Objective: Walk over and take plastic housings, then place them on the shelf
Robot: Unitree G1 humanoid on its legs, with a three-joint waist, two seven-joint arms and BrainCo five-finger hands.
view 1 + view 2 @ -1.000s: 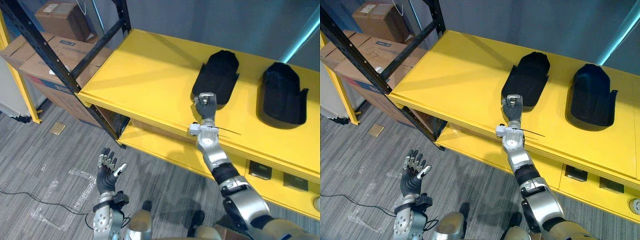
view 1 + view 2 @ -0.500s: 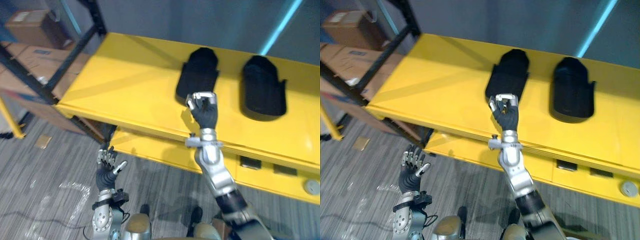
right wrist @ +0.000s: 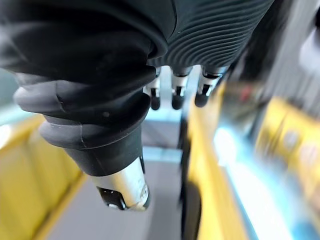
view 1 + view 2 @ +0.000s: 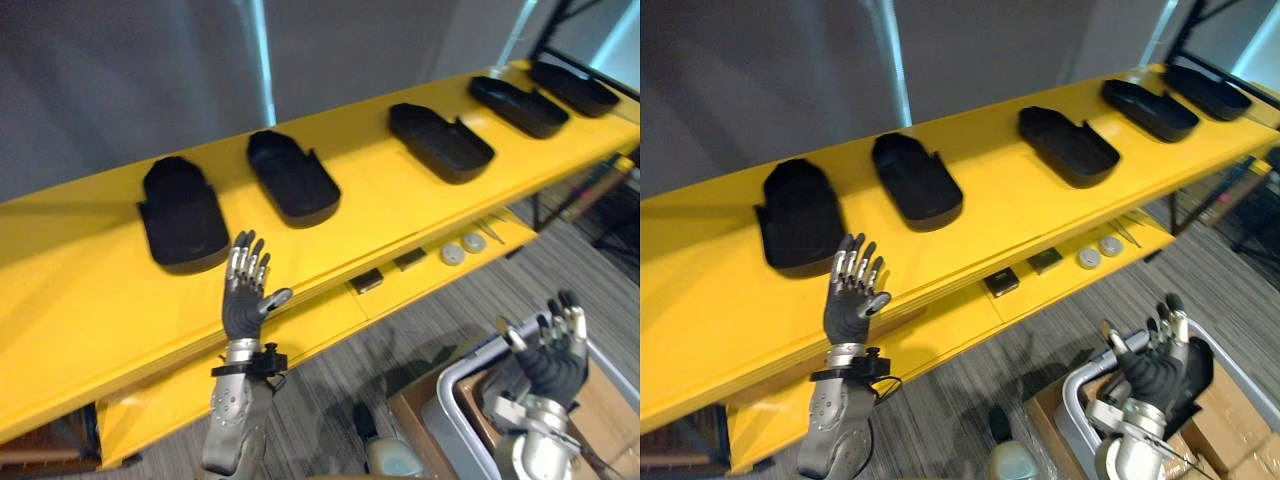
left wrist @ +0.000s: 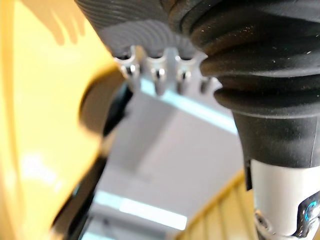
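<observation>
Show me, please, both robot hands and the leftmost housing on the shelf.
left hand [image 4: 243, 307]: left eye view, palm.
right hand [image 4: 546, 366]: left eye view, palm.
leftmost housing [image 4: 180, 215]: left eye view, middle.

Matt black plastic housings on a smooth, faintly glossy yellow shelf; ribbed grey carpet.

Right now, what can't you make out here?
- Grey bin contents, eye views: covered by the right hand and cut off by the bottom edge.
- Small round parts on the lower shelf, eye views: too small to identify.
- Dark shape beside the yellow surface, left wrist view: blurred, cannot tell if it is a housing.
- Right wrist view: what lies past the fingers is blurred.
</observation>
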